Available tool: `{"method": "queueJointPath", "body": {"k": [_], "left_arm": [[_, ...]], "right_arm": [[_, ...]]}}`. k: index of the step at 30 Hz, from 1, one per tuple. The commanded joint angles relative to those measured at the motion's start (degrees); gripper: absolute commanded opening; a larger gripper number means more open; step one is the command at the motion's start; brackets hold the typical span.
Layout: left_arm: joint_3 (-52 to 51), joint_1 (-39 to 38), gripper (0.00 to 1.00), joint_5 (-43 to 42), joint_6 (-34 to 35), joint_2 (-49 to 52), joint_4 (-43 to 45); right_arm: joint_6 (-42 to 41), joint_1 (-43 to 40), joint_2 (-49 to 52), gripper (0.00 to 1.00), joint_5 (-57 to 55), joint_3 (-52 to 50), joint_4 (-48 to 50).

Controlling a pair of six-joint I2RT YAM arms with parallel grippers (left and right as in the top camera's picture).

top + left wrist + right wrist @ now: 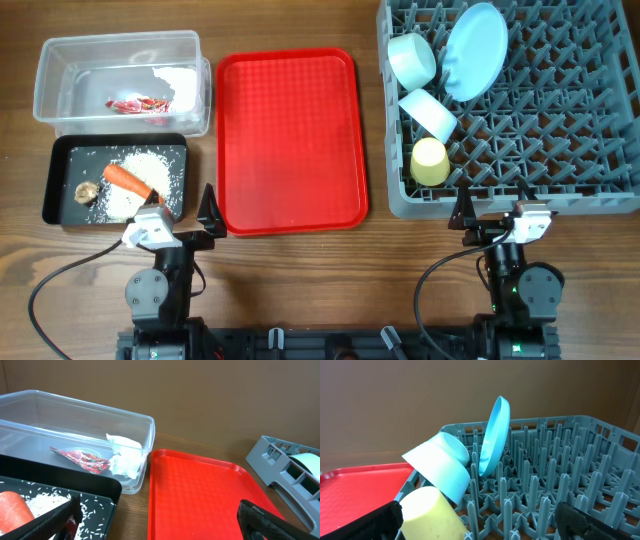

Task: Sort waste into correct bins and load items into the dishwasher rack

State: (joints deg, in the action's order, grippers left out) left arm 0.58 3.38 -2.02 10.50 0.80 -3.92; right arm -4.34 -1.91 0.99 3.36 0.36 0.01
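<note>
2 grippers, left (185, 203) and right (493, 198), both spread wide, holding nothing. Wrapper (140, 103) in clear tub (60, 55); carrot (127, 181), rice (152, 163) in black tray (55, 182); plate (475, 50), 2 bowls (411, 58), yellow cup (430, 161) in rack (580, 150). Risk: right gripper near rack wall, bump could topple leaning bowl (428, 112).

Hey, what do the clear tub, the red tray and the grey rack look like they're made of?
Clear tub: likely thin plastic, glossy; the wrapper shows through its walls. Red tray: probably moulded plastic, with a fine dimpled, semi-matte surface. Grey rack: seemingly rigid moulded plastic, dull finish, pegs and grid one piece.
</note>
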Motion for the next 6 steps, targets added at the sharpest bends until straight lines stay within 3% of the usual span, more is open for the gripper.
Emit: {"method": "queueJointPath", "body": {"k": [1,6], "left_arm": [[-0.26,0.26,1.00,0.11,-1.11,-0.44,-0.44],[-0.26,0.26,1.00,0.11,-1.11,-0.44,-0.44]], "right_arm": [[-0.74,0.24,-0.20,1.00,-0.76,-0.07,0.15],[-0.74,0.24,-0.20,1.00,-0.76,-0.07,0.15]]}}
